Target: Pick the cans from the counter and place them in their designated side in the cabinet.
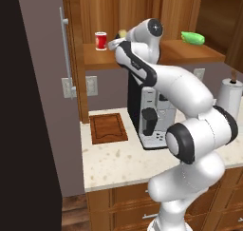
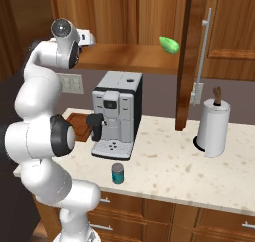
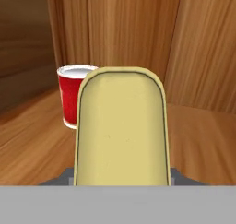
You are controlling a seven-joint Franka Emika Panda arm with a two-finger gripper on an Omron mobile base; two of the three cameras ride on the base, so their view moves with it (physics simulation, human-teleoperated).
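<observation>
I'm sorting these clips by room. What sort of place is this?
A simulated home kitchen, most likely: a coffee machine and paper towel roll stand on a speckled stone counter, below an open wooden wall cabinet.

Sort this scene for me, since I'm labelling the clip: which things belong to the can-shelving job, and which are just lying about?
Belong to the job: yellow-topped can, held at the shelf; teal can, on the counter; cabinet shelf.

Just lying about: red cup; green object; coffee machine; cutting board; paper towel roll.
</observation>
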